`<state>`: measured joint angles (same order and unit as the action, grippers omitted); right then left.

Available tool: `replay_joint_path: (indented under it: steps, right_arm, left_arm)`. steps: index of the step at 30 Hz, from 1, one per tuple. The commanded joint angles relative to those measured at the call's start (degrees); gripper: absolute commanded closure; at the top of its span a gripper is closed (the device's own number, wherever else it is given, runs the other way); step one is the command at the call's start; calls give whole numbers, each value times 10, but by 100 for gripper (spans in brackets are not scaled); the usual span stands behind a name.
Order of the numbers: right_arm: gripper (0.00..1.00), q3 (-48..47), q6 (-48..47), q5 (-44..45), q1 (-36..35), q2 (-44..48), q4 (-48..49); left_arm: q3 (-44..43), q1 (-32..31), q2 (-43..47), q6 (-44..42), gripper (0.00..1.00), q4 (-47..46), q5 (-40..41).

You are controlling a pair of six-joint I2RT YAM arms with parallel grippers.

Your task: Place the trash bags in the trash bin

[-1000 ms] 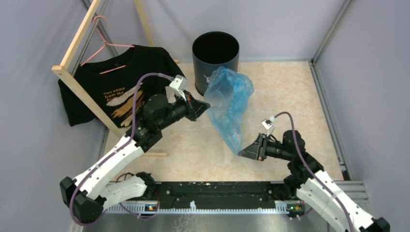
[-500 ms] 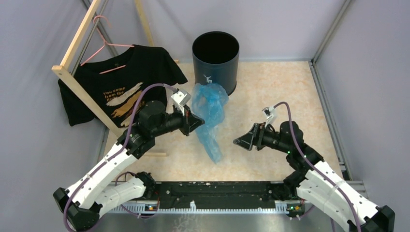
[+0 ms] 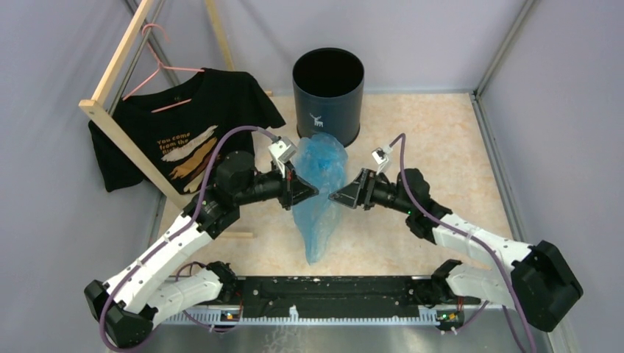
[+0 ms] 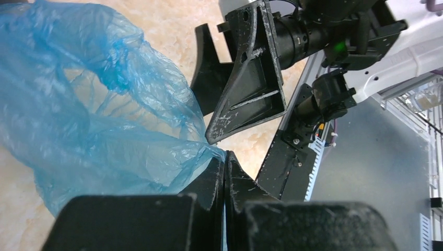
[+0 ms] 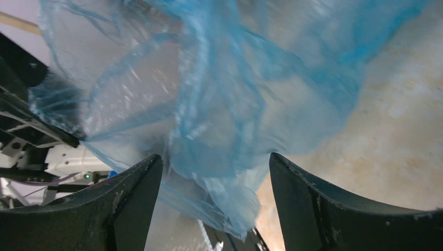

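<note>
You're pinching the trash bag (image 3: 324, 165) with your left fingers (image 3: 305, 193) pressed together on a fold of its rim, and it's hanging at mid-tabletop, its tail trailing toward six o'clock. The bag is sitting just at six o'clock of the trash bin (image 3: 331, 110), outside it, while the bin is standing upright at twelve o'clock. Your right fingers (image 3: 344, 196) are coming in from three o'clock, spread wide, and in the right wrist view blue folds are billowing between them with nothing clamped. The black T-shirt (image 3: 184, 125) is hanging on the wooden rack (image 3: 121, 132) at ten o'clock.
</note>
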<state>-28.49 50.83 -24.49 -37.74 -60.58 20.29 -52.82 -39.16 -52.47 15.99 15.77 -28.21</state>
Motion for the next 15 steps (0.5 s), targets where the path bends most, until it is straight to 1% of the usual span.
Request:
replay_joint_path:
  steps: [1, 4, 5, 7, 9, 10, 11, 13, 15]
  right_arm:
    - [25, -1, 40, -14, -19, -27, 178]
    - [25, -6, 38, 12, -20, -41, 184]
    - [29, -10, 32, 32, -19, -45, 172]
    - [44, -20, 25, 89, -20, -51, 106]
    - [61, -28, 17, 126, -20, -45, 34]
    - [68, -24, 13, 136, -19, -38, 12]
    - [72, -15, 12, 148, -20, -22, -8]
    - [75, 18, 11, 178, -20, 17, -49]
    - [81, 62, 6, 211, -20, 70, -107]
  left_arm:
    - [4, -1, 0, 17, 100, -35, -19]
    - [0, -1, 2, 25, 100, -35, -23]
    - [-1, -1, 3, 26, 100, -34, -24]
    - [-7, -2, 3, 26, 100, -20, -9]
    - [-17, -2, 6, 26, 100, 10, 46]
    - [-21, -1, 7, 26, 100, 30, 80]
    - [-25, -1, 7, 26, 100, 50, 114]
    - [-26, -1, 11, 30, 100, 88, 195]
    - [-17, -1, 13, 37, 100, 123, 270]
